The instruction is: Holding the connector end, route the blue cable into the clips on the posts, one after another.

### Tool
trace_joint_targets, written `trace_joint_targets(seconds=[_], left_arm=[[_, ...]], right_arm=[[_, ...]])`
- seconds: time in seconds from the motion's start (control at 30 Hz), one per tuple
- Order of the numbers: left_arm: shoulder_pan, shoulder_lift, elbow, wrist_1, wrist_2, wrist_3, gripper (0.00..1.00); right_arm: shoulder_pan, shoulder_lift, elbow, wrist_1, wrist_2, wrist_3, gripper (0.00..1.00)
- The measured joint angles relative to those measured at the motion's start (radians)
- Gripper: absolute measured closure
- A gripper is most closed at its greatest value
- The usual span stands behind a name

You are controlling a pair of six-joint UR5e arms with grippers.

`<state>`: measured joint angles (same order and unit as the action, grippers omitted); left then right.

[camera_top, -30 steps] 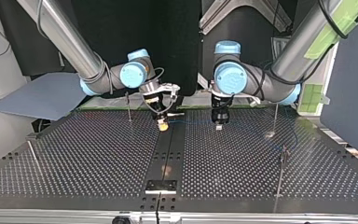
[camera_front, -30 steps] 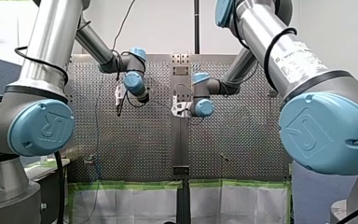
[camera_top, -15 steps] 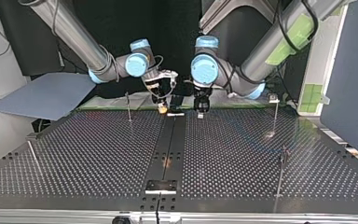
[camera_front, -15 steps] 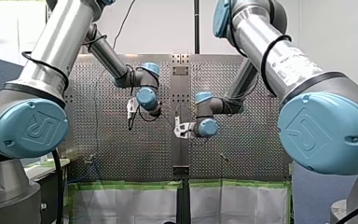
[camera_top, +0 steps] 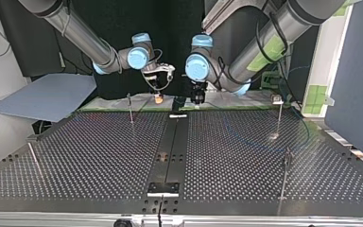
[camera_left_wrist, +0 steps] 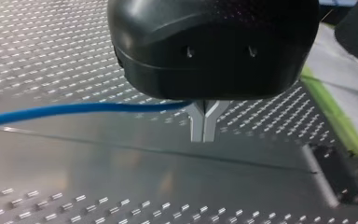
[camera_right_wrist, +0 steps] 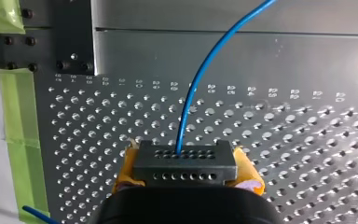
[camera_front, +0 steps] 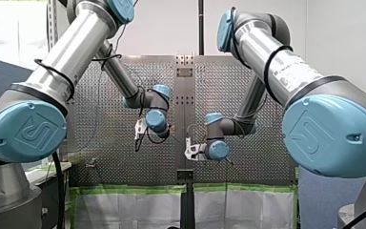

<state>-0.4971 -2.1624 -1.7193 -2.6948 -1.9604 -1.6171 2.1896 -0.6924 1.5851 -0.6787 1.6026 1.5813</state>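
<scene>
In the right wrist view my right gripper [camera_right_wrist: 186, 171] is shut, its yellow pads [camera_right_wrist: 128, 163] clamping a dark grey connector block [camera_right_wrist: 185, 157]. The blue cable [camera_right_wrist: 200, 84] rises out of the block and runs ahead over the perforated plate. My left gripper [camera_left_wrist: 203, 133] is shut on the same blue cable [camera_left_wrist: 74, 109], which leaves its metal fingers sideways. In the top view both hang above the table's far edge: my right gripper [camera_top: 158, 98] and my left gripper [camera_top: 197, 98] close beside each other. Thin posts [camera_top: 130, 108] [camera_top: 280, 116] [camera_top: 286, 172] stand apart from both.
A dark rail [camera_top: 170, 151] runs down the table's middle to a small plate [camera_top: 163, 189]. A leaning post [camera_top: 33, 158] stands near the top view's left edge. A blue-grey sheet [camera_top: 47, 97] lies beyond the table there. Green tape [camera_right_wrist: 21, 126] lines the table's edge.
Both grippers have drawn back from over the table to its far edge in the top view, sinking and coming closer together. In the front view they have moved lower.
</scene>
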Motion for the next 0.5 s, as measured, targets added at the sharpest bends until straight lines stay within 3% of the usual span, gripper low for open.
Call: trace_joint_targets(seconds=[0.23, 0.5], left_arm=[[-0.027, -0.075, 0.000, 0.053, -0.002, -0.005, 0.99], [-0.063, -0.155, 0.000, 0.115, -0.003, -0.020, 0.99]], right_arm=[[-0.007, 0.058, 0.011, -0.052, 0.006, -0.010, 1.00], [-0.031, 0.073, 0.070, -0.126, 0.007, 0.000, 1.00]])
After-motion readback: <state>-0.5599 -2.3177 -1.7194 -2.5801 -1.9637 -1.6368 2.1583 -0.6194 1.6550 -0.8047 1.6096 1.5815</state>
